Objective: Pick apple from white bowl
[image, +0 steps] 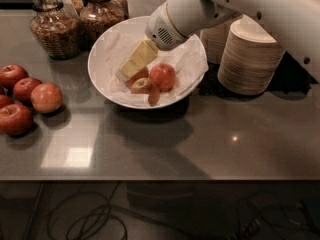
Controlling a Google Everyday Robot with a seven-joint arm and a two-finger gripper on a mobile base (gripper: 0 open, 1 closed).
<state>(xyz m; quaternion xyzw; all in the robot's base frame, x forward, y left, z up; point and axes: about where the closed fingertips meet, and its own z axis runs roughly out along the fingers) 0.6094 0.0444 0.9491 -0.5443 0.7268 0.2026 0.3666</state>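
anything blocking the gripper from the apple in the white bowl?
Nothing visible between them. The gripper is down inside the white bowl, right at the apple and covering its upper left. A redder apple sits close on its right in view, and a yellow-patched apple sits just in front, which could crowd the grasp.

Pale yellow gripper (128, 71) over orange-red apple (141, 76) in white bowl (97, 70)
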